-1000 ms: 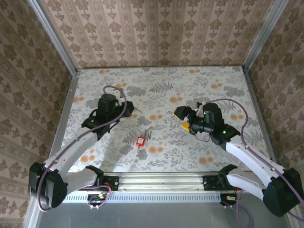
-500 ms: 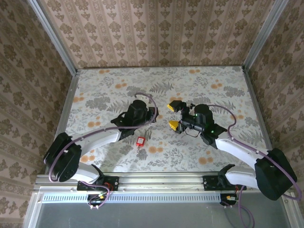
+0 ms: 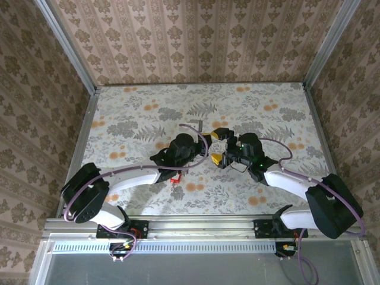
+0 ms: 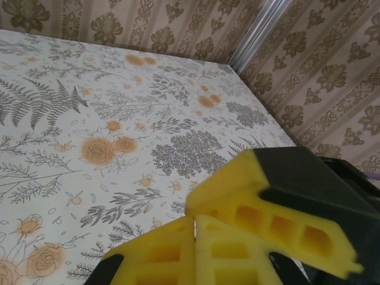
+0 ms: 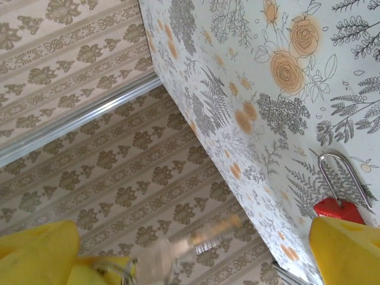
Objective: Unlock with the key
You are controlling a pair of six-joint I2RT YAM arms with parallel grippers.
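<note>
A small red padlock (image 3: 176,177) lies on the flowered table (image 3: 119,113), partly under my left arm. The right wrist view has its red body (image 5: 335,209) and silver shackle (image 5: 344,178) at the lower right. My left gripper (image 3: 208,144) is shut, yellow pads pressed together (image 4: 195,222) with a thin sliver of metal between them. The key (image 5: 202,243) shows blurred in the right wrist view, its blade sticking up and right from the yellow pads at the lower left. My right gripper (image 3: 218,145) stands wide open facing the left one, one yellow finger (image 4: 273,202) almost touching the left fingertips.
Patterned walls (image 3: 202,41) close the table on three sides, with aluminium posts (image 3: 323,41) in the far corners. The arm bases sit on the rail (image 3: 202,228) at the near edge. Purple cables (image 3: 279,145) loop over both wrists.
The left arm has swung right to the middle of the table; the right arm, already near the middle, has shifted only slightly left. The left gripper came from a little left of the middle, stayed shut, and now meets the open right gripper just behind the padlock.
</note>
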